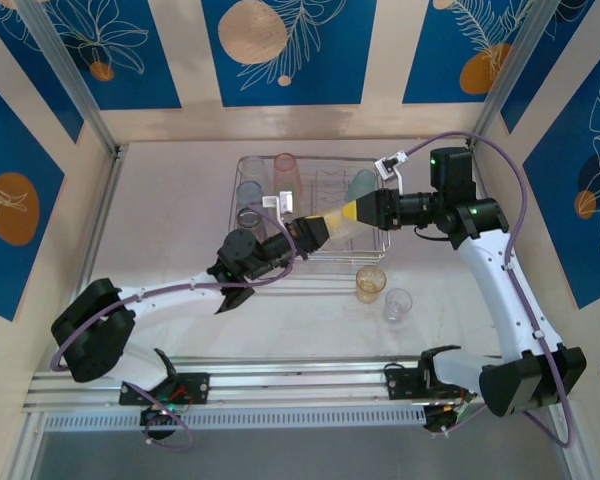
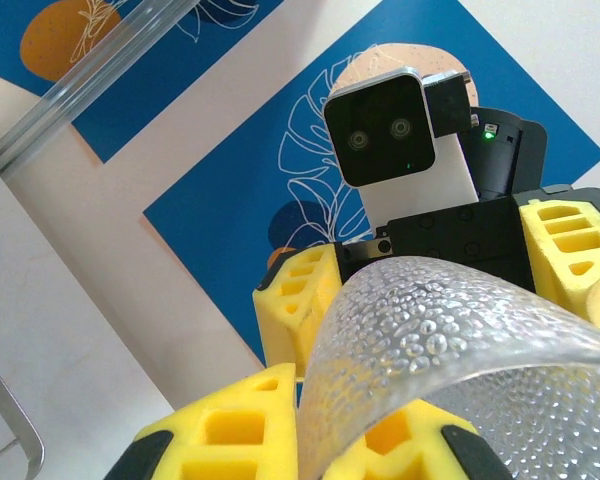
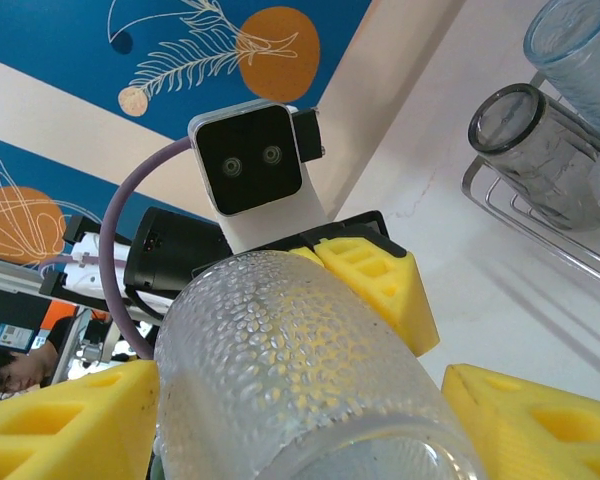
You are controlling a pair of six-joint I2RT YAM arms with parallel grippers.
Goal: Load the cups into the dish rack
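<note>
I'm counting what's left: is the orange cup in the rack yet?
Out. The orange cup stands on the table, just in front of the dish rack, beside a clear cup.

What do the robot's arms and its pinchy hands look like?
The left arm and right arm are white tubes with black joints, and a thin purple cable runs alongside. The left gripper and right gripper have chunky yellow fingers with square holes, and a white camera box sits behind.

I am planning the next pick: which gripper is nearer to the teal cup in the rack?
Right. The right gripper lies just in front of the teal cup; the left gripper is further left.
</note>
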